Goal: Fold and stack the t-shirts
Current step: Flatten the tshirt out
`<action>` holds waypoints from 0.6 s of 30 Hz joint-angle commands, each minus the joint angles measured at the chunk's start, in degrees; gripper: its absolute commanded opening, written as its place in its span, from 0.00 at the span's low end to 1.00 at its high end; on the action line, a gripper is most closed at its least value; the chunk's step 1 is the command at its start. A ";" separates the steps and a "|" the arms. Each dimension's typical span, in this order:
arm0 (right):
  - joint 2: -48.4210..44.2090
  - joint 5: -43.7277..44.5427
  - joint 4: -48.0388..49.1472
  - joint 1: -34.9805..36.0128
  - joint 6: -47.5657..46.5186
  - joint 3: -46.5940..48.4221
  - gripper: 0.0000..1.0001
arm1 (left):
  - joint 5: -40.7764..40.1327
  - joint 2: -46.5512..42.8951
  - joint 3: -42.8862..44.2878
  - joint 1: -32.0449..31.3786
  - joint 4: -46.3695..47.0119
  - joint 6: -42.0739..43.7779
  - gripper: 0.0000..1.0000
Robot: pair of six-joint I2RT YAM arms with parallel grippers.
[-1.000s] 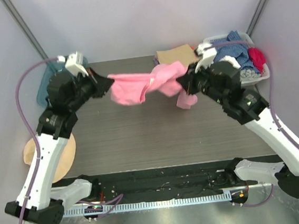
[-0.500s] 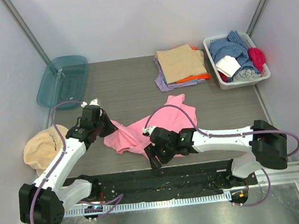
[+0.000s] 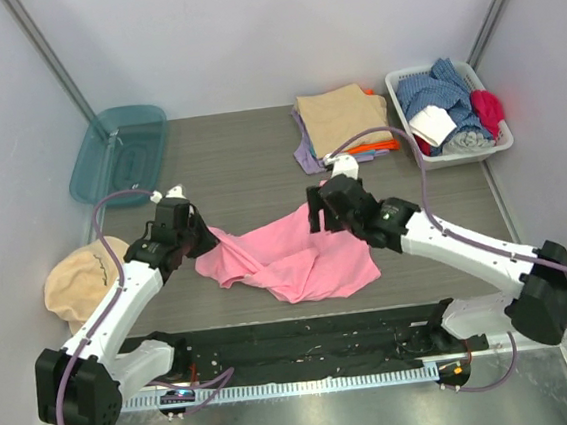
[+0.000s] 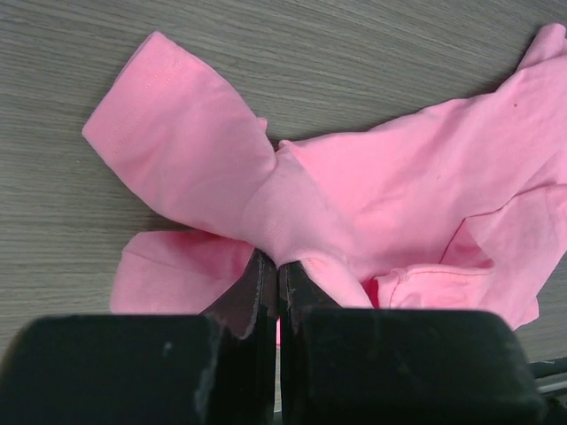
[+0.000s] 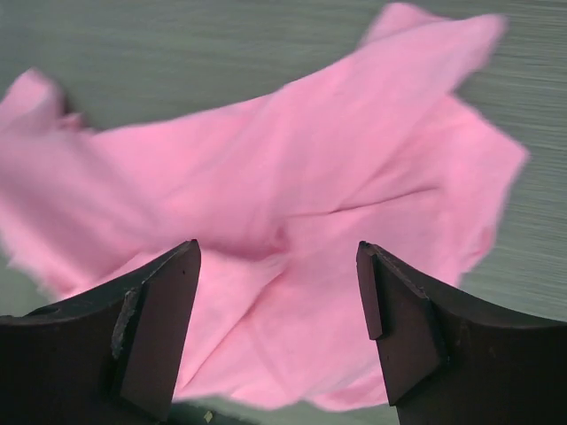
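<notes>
Crumpled bright pink cloth t-shirt (image 3: 298, 256) is spread on the grey worktop (image 3: 239, 167), just near of the folded tan-topped shirt stack (image 3: 340, 122). It is pinched by the left fingers (image 4: 261, 283); the right fingers (image 5: 159, 328) are held apart above it. An opposite corner is best gripped and drawn flat.

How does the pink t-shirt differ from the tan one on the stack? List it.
The pink t-shirt lies crumpled, unfolded, on the table; the tan t-shirt is folded flat atop the stack. The left tool is shut on the pink one; nothing grips the tan one. Both are plain cloth.
</notes>
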 commanded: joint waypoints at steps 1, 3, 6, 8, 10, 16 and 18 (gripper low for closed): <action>5.64 8.84 0.79 -8.23 -1.34 -0.54 0.79 | -1.46 -1.27 2.23 0.31 1.21 0.00 0.00; 8.46 8.67 1.58 -10.78 -1.79 0.07 0.79 | -1.46 -1.62 2.06 0.31 1.03 0.00 0.00; 13.39 8.93 3.07 -11.84 -2.23 0.78 0.79 | -1.46 -2.41 1.53 0.31 0.77 -0.08 0.00; 16.54 8.84 4.48 -11.85 -2.40 0.78 0.79 | -1.55 -2.68 1.18 0.31 0.59 -0.17 0.00; 18.40 7.71 5.19 -11.93 -2.40 0.60 0.79 | -1.46 -2.94 0.65 0.31 0.68 -0.61 0.00; 19.64 2.61 6.50 -11.93 -1.96 -4.31 0.78 | -1.02 -1.90 -0.14 0.40 2.34 -1.31 0.00; 17.63 -0.29 6.86 -12.02 -1.61 -7.65 0.78 | -0.76 -0.93 -0.14 0.31 2.96 -1.40 0.00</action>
